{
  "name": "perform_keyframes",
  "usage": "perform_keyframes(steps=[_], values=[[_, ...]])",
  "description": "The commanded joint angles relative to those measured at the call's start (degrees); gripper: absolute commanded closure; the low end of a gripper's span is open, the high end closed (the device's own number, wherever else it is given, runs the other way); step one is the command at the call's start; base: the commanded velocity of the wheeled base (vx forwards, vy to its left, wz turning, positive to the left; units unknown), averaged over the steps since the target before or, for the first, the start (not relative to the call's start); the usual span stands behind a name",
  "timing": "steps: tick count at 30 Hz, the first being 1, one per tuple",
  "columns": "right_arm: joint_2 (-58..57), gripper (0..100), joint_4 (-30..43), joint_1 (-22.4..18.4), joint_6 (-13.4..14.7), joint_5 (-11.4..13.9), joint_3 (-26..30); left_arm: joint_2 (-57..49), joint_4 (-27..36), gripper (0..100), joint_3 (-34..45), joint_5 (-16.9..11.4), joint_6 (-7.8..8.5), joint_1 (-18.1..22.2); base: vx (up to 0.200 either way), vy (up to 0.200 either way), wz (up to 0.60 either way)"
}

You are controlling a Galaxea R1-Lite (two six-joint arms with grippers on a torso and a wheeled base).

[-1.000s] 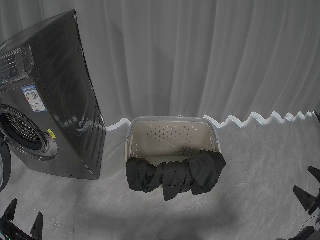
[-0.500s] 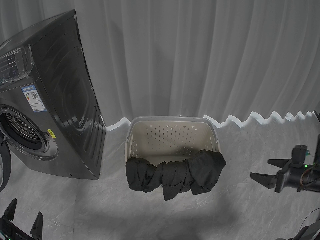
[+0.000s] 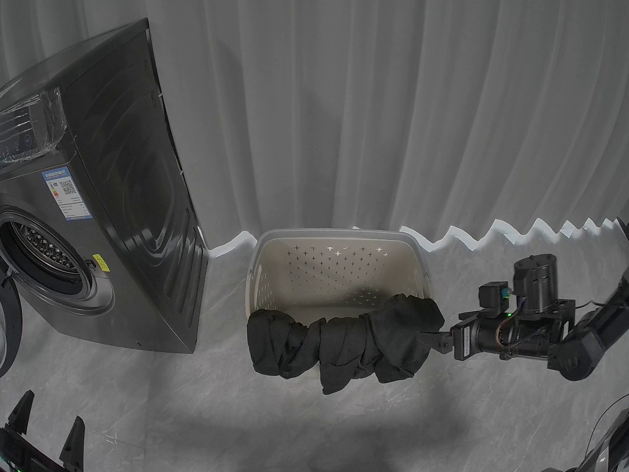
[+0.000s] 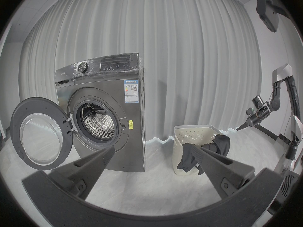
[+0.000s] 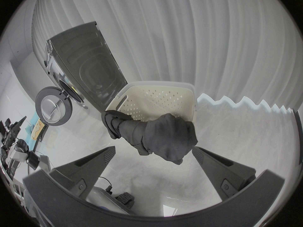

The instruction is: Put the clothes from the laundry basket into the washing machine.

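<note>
- Right claw (image 3: 448,330), seen from the head view, is level with the right end of the dark clothes (image 3: 341,349), its fingers pointing at the bundle. Whether they touch the cloth cannot be told from here.
- Twisted into a rope, the clothes hang over the near rim of the pale laundry basket (image 3: 337,233), which stands on the grey floor (image 3: 511,401) before a white curtain (image 3: 367,99).
- To the basket's left stands the washing machine (image 3: 124,185), its round drum mouth (image 3: 42,257) uncovered.
- Left claw (image 3: 54,406) sits low at the near left corner, well apart from the basket, fingers spread.
- From the left wrist view, the left claw (image 4: 152,147) gapes wide with nothing between its fingers.
- Beyond it, the washing machine (image 4: 104,111) shows its door (image 4: 39,133) swung fully open.
- The laundry basket (image 4: 192,134) stands just beside the machine, with the clothes (image 4: 217,144) spilling over its rim.
- Farther off, the right claw (image 4: 240,128) hangs in the air, aimed down toward the basket.
- From the right wrist view, the right claw (image 5: 153,148) is spread wide and holds nothing, and the bunched end of the clothes (image 5: 164,136) lies beyond its two fingertips.
- Behind the bundle sit the laundry basket (image 5: 157,98) and the washing machine (image 5: 85,63), with the round door (image 5: 53,106) open.
</note>
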Motion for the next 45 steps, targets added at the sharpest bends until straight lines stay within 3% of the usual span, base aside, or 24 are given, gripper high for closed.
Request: perform_keyframes(steps=[1,6,32,45], values=[[8.4,0,-0.3,1.9,-0.2,-0.5,-4.1,-1.0,0.0,0,0.9,-0.1,-0.04,0.0,0.000,0.000,0.00],[12.8,0,-0.3,3.5,-0.3,-3.6,-8.2,-1.0,0.0,0,0.9,-0.1,-0.04,0.0,0.000,0.000,0.00],[26.0,0,-0.3,1.1,-2.1,-4.1,-24.1,-1.0,0.0,0,0.9,-0.1,-0.04,0.0,0.000,0.000,0.00],[27.7,0,-0.3,0.2,-2.5,-5.1,-26.2,-1.0,0.0,0,0.9,-0.1,-0.04,0.0,0.000,0.000,0.00]])
